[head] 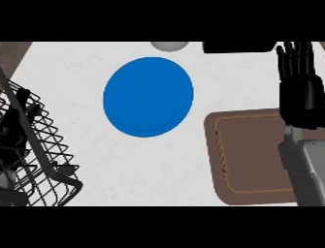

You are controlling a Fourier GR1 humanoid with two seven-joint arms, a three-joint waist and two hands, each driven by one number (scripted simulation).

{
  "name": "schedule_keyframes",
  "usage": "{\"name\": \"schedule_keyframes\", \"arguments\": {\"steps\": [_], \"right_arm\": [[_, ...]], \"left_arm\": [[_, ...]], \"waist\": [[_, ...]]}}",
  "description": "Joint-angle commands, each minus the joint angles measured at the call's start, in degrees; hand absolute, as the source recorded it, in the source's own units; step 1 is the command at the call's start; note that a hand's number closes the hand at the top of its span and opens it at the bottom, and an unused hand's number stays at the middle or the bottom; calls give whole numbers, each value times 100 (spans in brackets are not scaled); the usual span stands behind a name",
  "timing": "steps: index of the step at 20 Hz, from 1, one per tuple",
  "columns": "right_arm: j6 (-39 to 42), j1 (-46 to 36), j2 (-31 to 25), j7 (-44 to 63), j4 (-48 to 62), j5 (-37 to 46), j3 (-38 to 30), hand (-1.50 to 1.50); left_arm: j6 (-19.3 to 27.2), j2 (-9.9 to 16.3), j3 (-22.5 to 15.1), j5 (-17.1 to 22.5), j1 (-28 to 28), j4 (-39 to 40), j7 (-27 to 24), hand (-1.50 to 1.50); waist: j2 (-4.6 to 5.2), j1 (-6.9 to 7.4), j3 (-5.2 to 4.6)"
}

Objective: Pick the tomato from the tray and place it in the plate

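— Well, head view: where's the tomato?

— I can't see it. The brown tray (226,160) shows bare at near right, partly under my right hand (301,87), fingers straight, holding nothing.

— Risks?

— Groping blind there, I'd say. The blue plate (148,97) sits mid-counter with open room around; the wire basket (29,150) crowds the left edge, left hand (4,140) behind it, fingers unreadable.

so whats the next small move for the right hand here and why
Probably draw the right hand back and down toward the brown tray. Its fingers are straight and point up beyond the tray's far edge, holding nothing. No tomato shows; the forearm may hide it. The blue plate lies left of the tray.
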Motion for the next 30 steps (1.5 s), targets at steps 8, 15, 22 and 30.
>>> {"name": "schedule_keyframes", "arguments": {"steps": [8, 15, 22, 30], "right_arm": [[-1920, 1212, 135, -869, -519, 86, -1813, -150], [-2911, 1668, 1158, -2209, -1583, -143, -2048, -150], [-3059, 3080, 1176, -2096, -2005, 238, -950, -150], [-3109, 5170, 843, -847, -2290, 1392, -87, -150]], "left_arm": [[680, 392, -186, -880, 958, -989, 621, 0], [300, 502, -120, -965, 1300, -1154, 515, 0], [56, 416, -374, -1188, 1388, -981, 86, 0], [134, 473, -555, -1241, 1257, -827, -215, 0]], "waist": [[82, -879, -264], [47, -699, -255], [100, -365, -289], [161, -288, -311]]}}
